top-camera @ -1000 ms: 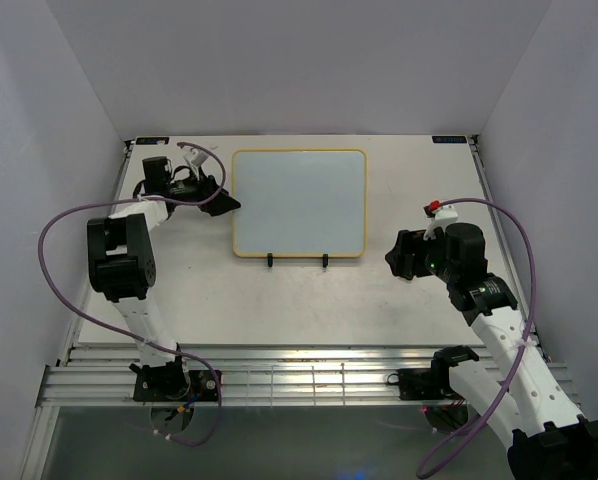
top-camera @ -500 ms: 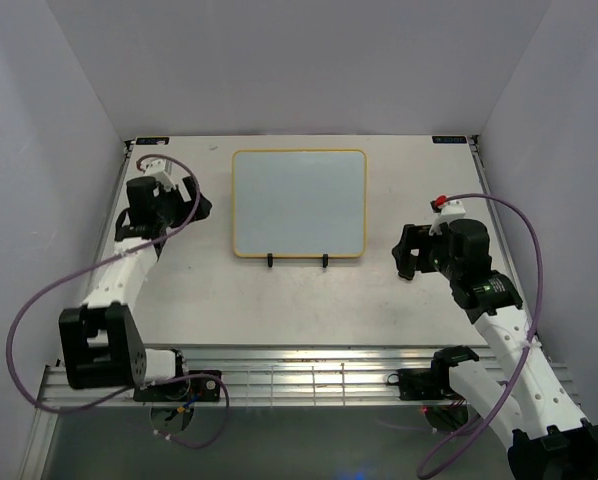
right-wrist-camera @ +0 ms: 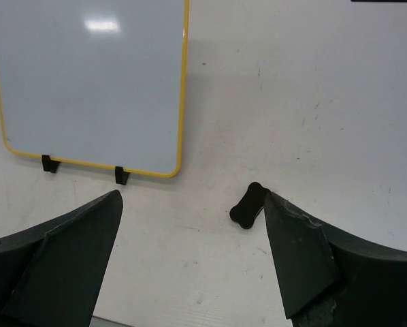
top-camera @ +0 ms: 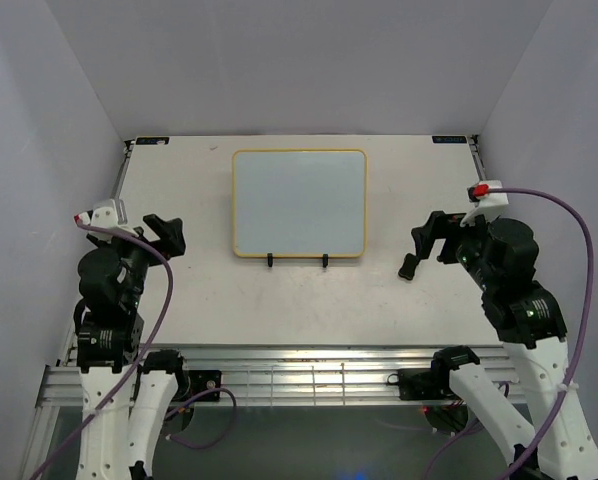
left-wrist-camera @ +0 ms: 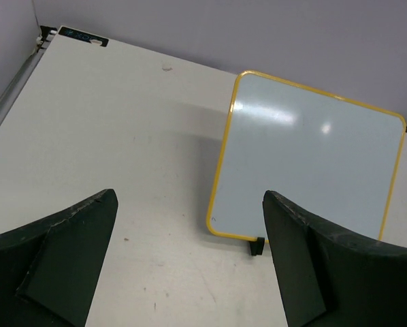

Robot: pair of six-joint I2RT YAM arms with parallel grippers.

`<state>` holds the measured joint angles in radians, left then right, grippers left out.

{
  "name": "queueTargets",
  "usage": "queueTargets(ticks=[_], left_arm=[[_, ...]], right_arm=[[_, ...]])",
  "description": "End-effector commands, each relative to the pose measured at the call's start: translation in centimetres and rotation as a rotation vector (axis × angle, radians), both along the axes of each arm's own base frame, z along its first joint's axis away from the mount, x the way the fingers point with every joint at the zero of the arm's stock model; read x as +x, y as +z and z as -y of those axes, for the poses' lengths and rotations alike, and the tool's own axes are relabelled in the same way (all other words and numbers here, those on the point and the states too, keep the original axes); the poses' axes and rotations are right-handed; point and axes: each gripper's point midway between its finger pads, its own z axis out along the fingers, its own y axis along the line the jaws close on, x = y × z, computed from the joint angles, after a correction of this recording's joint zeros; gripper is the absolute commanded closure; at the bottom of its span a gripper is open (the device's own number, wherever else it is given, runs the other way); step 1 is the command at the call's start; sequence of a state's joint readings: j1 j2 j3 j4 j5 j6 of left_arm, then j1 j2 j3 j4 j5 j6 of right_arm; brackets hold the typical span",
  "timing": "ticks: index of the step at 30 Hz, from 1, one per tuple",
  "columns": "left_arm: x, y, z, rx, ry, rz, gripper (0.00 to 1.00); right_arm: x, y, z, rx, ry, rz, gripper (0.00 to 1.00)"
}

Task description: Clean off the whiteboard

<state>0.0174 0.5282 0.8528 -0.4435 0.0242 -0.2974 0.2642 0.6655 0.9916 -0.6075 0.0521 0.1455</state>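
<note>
target: the whiteboard (top-camera: 299, 203), a rectangular glossy white panel with a thin yellow frame and two small black feet, stands on the far middle of the white tabletop (top-camera: 279, 300), feet toward the arms. its face looks blank in all three views, with no writing to be seen.
tool: the small black eraser block (top-camera: 408, 267) lies on the table, right of the whiteboard's near right corner and apart from it. nothing touches it.
left arm, change: a second ago its claw was close beside the whiteboard's left edge. the arm has since swung back, and the left gripper (top-camera: 164, 235) now hangs over the near-left part of the table, well apart from the whiteboard.
left claw: fingers spread wide with nothing between them. its wrist view looks across bare table toward the whiteboard.
right arm, change: a second ago its claw sat low, about where the eraser lies. the right gripper (top-camera: 431, 236) has since drawn up and off to the right, and is now near the eraser but clear of it.
right claw: spread wide and empty. its wrist view shows the eraser on the table beyond the fingers.
meaning for the task: as a judgement, a clean face, a tool set down and both arms pulling away suggest the erasing is done. only retreating to rest seems left.
</note>
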Motion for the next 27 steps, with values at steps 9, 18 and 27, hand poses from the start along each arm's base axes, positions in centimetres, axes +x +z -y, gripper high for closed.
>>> queueTargets(ticks=[9, 18, 27], left_arm=[[-4.4, -2.6, -0.9, 0.111, 0.053, -0.151, 0.02], [-4.2, -3.3, -1.8, 0.066, 0.129, -0.136, 0.02], [-4.1, -3.3, -1.2, 0.073, 0.090, -0.132, 0.02]], right_arm=[[-2.3, 0.3, 2.8, -0.078, -0.091, 0.015, 0.10], [-1.7, -1.3, 3.4, -0.105, -0.123, -0.010, 0.10], [-1.5, -1.3, 3.5, -0.106, -0.137, -0.010, 0.10]])
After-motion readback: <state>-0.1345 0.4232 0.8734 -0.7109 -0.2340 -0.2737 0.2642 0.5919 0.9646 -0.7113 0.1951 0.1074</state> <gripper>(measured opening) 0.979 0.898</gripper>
